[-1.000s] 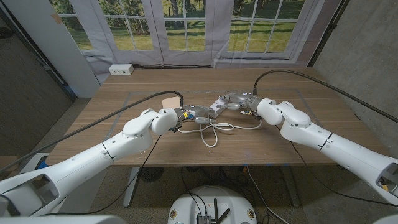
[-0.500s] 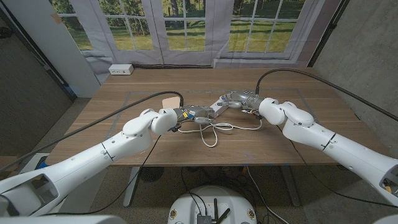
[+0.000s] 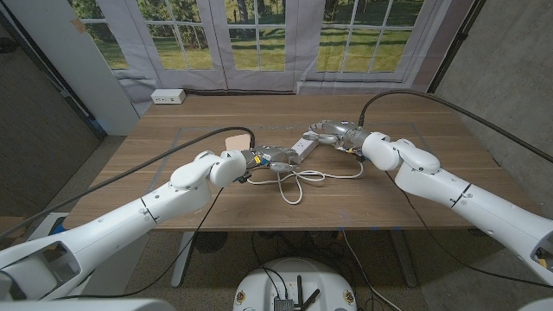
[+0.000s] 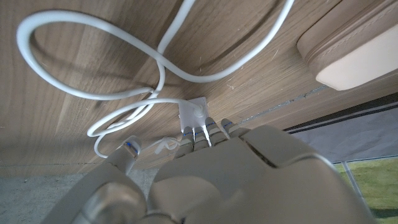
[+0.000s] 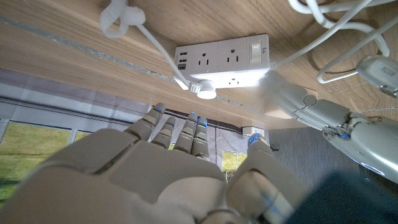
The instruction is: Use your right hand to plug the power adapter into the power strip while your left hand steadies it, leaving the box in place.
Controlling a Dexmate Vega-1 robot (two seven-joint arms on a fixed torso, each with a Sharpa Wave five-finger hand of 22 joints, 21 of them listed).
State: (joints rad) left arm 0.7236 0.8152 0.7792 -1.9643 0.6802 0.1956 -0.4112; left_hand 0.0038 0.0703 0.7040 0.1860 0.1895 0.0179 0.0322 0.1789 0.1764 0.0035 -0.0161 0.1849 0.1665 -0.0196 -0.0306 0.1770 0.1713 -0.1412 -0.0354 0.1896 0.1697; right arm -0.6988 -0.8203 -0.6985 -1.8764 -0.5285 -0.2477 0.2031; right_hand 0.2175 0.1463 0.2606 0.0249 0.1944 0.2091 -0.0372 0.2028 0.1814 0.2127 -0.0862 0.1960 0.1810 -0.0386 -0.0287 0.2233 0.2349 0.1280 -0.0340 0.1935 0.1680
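The white power strip [image 3: 298, 150] lies mid-table; in the right wrist view the strip [image 5: 224, 61] shows its sockets and switch. A white plug [image 5: 202, 89] on a cord sits in the strip's side face. My left hand [image 3: 259, 161] is open at the strip's cord end; its fingers [image 5: 292, 99] touch that end. In the left wrist view the strip's end [image 4: 191, 115] shows at my left hand's fingertips. My right hand [image 3: 333, 134] [image 5: 174, 168] hovers just behind the strip with fingers spread and nothing in it, and it stays apart from the strip.
A tan box [image 3: 235, 140] stands behind my left hand, also near the strip's end [image 4: 354, 50]. White cord loops [image 3: 294, 180] lie in front of the strip. A bundled cord [image 5: 121, 18] lies past the strip. The table's right side is bare wood.
My right hand has drawn back from the strip, up and toward the table's far side. The left hand and the strip have stayed where they were.
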